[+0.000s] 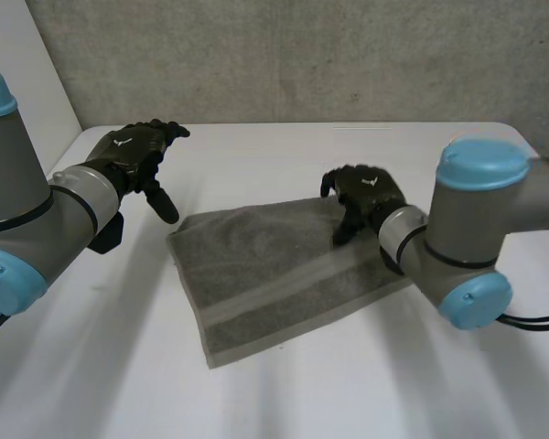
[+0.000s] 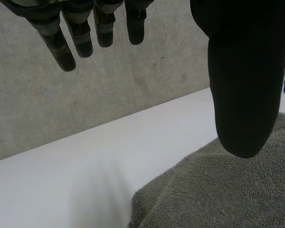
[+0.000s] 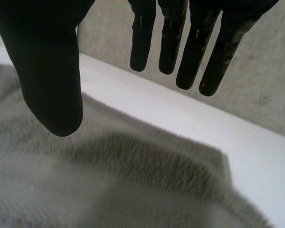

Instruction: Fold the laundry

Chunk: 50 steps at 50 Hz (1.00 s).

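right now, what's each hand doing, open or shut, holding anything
Left hand: open, holding nothing, near the grey towel's far left corner.
Right hand: open, holding nothing, over the towel's far right corner.

Grey arms (image 1: 69, 206), light-blue caps (image 1: 483, 163); black robot hands (image 1: 133, 154), white mark (image 1: 121, 141) each.

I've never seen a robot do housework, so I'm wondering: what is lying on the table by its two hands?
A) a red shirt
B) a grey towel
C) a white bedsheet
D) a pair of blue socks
B: a grey towel lies on the white table, with the left hand beside its far corner and the right hand over its far edge.
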Each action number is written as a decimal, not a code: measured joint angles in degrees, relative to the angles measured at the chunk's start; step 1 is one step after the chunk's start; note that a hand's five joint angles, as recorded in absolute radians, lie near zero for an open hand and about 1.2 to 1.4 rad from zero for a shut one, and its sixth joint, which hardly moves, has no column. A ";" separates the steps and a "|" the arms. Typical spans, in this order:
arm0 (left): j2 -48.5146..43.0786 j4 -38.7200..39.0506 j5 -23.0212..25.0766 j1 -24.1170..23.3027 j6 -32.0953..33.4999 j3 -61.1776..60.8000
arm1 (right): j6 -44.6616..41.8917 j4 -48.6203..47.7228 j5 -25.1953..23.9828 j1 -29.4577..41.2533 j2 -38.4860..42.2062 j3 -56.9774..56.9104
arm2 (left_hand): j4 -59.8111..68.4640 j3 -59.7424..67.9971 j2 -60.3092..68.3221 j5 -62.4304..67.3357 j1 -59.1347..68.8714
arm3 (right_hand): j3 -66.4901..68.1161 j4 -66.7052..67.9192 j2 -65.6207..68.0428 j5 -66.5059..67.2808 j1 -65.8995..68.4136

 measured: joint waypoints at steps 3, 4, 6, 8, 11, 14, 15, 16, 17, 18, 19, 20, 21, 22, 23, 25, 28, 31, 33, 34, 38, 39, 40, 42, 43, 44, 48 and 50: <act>-0.03 0.00 0.01 0.00 0.00 0.01 | 0.20 -1.68 0.05 0.04 3.56 -1.07 | 0.00 0.00 0.00 0.00 0.00 | 0.00 -0.01 0.00 -0.08 0.00; -0.04 0.01 0.01 0.00 0.00 0.01 | 0.20 -2.08 0.08 0.05 4.35 -1.30 | 0.00 0.00 0.00 0.00 0.00 | 0.00 -0.01 0.00 -0.07 0.00; -0.05 0.01 0.03 0.00 0.01 0.03 | 0.13 -3.12 0.30 0.06 6.26 -2.01 | 0.00 0.00 0.00 0.00 0.00 | 1.00 0.99 0.97 1.06 0.60; -0.05 0.02 0.04 0.00 0.03 0.04 | 0.05 -3.67 0.53 0.08 7.32 -2.48 | 0.00 0.00 0.00 0.00 0.00 | 6.92 6.83 7.09 6.25 5.43; -0.11 0.04 0.05 -0.01 0.05 0.05 | -0.15 -4.37 1.01 0.13 8.78 -3.59 | 0.00 0.00 0.00 0.00 0.00 | 31.95 31.12 32.31 28.02 26.14; -0.17 0.04 0.06 -0.01 0.07 0.06 | -0.33 -4.55 1.12 0.18 8.60 -4.42 | 0.00 0.00 0.00 0.00 0.00 | 35.64 35.65 36.31 31.95 27.51; -0.19 0.05 0.06 -0.01 0.08 0.06 | -0.39 -4.52 1.12 0.20 8.27 -4.65 | 0.00 0.00 0.00 0.00 0.00 | 36.55 37.25 37.04 33.20 27.51; -0.21 0.05 0.06 0.00 0.08 0.06 | -0.46 -4.52 1.11 0.23 7.21 -5.15 | 0.00 0.00 0.00 0.00 0.00 | 36.65 37.27 37.04 33.20 27.51; -0.21 0.05 0.06 0.00 0.08 0.06 | -0.46 -4.52 1.11 0.23 7.21 -5.15 | 0.00 0.00 0.00 0.00 0.00 | 36.65 37.27 37.04 33.20 27.51; -0.23 0.05 0.06 0.02 0.09 0.06 | -0.52 -4.45 1.05 0.25 5.24 -5.68 | 0.00 0.00 0.00 0.00 0.00 | 36.76 37.46 37.04 33.30 27.51; -0.23 0.05 0.06 0.04 0.08 0.06 | -0.54 -4.43 1.03 0.25 4.56 -5.79 | 0.00 0.00 0.00 0.00 0.00 | 36.83 37.53 37.04 33.43 27.51; -0.23 0.05 0.07 0.06 0.08 0.06 | -0.55 -4.38 1.00 0.25 3.63 -5.91 | 0.00 0.00 0.00 0.00 0.00 | 36.91 37.61 37.04 33.49 27.51; -0.24 0.05 0.06 0.09 0.08 0.06 | -0.57 -4.39 0.95 0.26 2.28 -6.11 | 0.00 0.00 0.00 0.00 0.00 | 36.96 37.65 37.04 33.49 27.51; -0.27 0.07 0.06 0.17 0.06 0.08 | -0.59 -4.32 0.89 0.26 0.32 -6.29 | 0.00 0.00 0.00 0.00 0.00 | 37.02 37.71 37.04 33.49 27.51; -0.30 0.09 0.06 0.24 0.05 0.09 | -0.61 -4.17 0.79 0.26 -2.36 -6.42 | 0.00 0.00 0.00 0.00 0.00 | 37.18 37.77 37.04 33.63 27.51; -0.39 0.19 0.06 0.40 0.03 0.11 | -0.64 -3.92 0.66 0.26 -6.12 -6.52 | 0.00 0.00 0.00 0.00 0.00 | 37.36 38.00 37.04 33.67 27.51; -0.74 0.68 0.07 0.78 -0.06 0.13 | -0.68 -3.31 0.30 0.26 -10.80 -6.44 | 0.00 0.00 0.00 0.00 0.00 | 37.48 38.01 37.04 33.98 27.51; -1.35 1.57 0.11 1.26 -0.19 0.12 | -0.71 -2.50 -0.11 0.26 -14.25 -6.35 | 0.00 0.00 0.00 0.00 0.00 | 37.49 38.01 37.04 34.13 27.51; -1.68 2.02 0.13 1.47 -0.27 0.10 | -0.74 -1.99 -0.34 0.26 -15.82 -6.37 | 0.00 0.00 0.00 0.00 0.00 | 37.50 38.01 37.04 34.15 27.51; -2.76 3.18 0.24 1.97 -0.61 -0.03 | -0.78 -0.80 -0.76 0.27 -18.60 -6.54 | 0.00 0.00 0.00 0.00 0.00 | 37.67 38.01 37.03 34.18 27.51; -4.56 4.29 0.98 2.37 -1.77 -0.35 | -0.81 0.35 -1.05 0.29 -20.97 -6.97 | 0.00 0.00 0.00 0.00 0.00 | 37.75 38.01 37.04 34.21 27.51; -5.16 4.50 1.41 2.42 -2.31 -0.51 | -0.81 0.54 -1.08 0.30 -21.46 -7.10 | 0.00 0.00 0.00 0.00 0.00 | 37.75 38.01 37.04 34.22 27.51; -5.53 4.64 1.73 2.45 -2.72 -0.60 | -0.82 0.67 -1.11 0.33 -21.84 -7.19 | 0.00 0.00 0.00 0.00 0.00 | 37.75 38.01 37.03 34.24 27.51; -7.05 5.19 3.12 2.50 -4.75 -1.06 | -0.82 0.97 -1.17 0.48 -23.10 -7.50 | 0.00 0.00 0.00 0.00 0.00 | 37.75 38.01 37.04 34.33 27.51; -7.42 5.42 3.49 2.50 -5.37 -1.19 | -0.82 1.03 -1.20 0.53 -23.42 -7.57 | 0.00 0.00 0.00 0.00 0.00 | 37.75 38.01 37.04 34.33 27.51; -7.92 5.82 3.97 2.50 -6.29 -1.37 | -0.82 1.12 -1.25 0.59 -23.76 -7.61 | 0.00 0.00 0.00 0.00 0.00 | 37.75 38.01 37.04 34.33 27.51; -9.99 8.57 5.59 2.49 -11.21 -2.38 | -0.76 2.07 -2.16 1.20 -26.11 -7.65 | 0.00 0.00 -0.01 0.00 0.00 | 37.76 38.01 37.03 34.34 27.51; -11.03 10.72 6.23 2.45 -15.03 -3.01 | -0.70 2.83 -2.95 1.79 -27.68 -7.40 | -0.01 0.00 -0.01 0.00 0.00 | 37.76 38.01 37.04 34.34 27.51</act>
